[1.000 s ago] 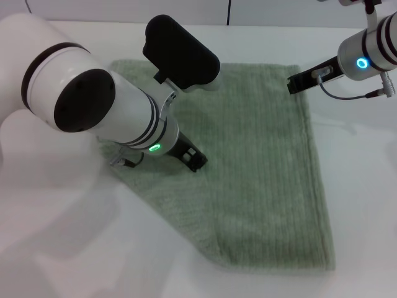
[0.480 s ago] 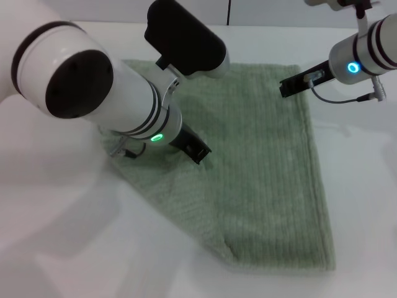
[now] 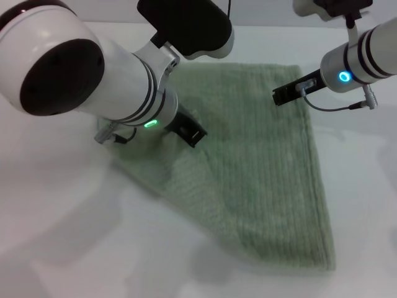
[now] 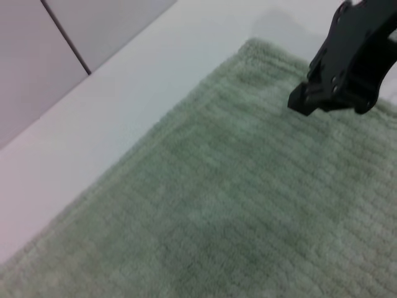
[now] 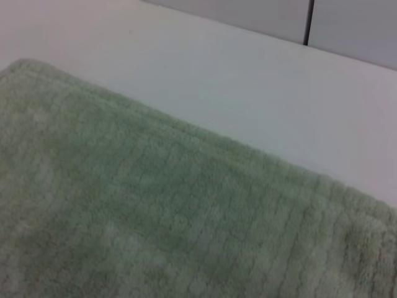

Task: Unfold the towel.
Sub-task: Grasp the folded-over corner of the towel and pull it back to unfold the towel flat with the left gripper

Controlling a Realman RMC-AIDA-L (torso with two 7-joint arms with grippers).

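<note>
The sage-green towel (image 3: 260, 174) lies on the white table, its ribbed surface up, with a slanted near-left edge and a small hump beside my left gripper. My left gripper (image 3: 190, 130) pinches the towel's left part and holds it up off the table. My right gripper (image 3: 284, 95) hovers over the towel's far right corner and also shows in the left wrist view (image 4: 307, 99). The left wrist view shows the towel (image 4: 236, 205) close up. The right wrist view shows the towel's hemmed edge (image 5: 186, 133).
The white table (image 3: 366, 186) surrounds the towel, with bare surface to the right and front left. My bulky left arm (image 3: 93, 74) covers the towel's far left corner. Grey wall panels (image 4: 37, 62) stand behind the table.
My left arm has lifted. My right gripper has moved left over the towel. The towel's near-left edge has shifted and humped slightly.
</note>
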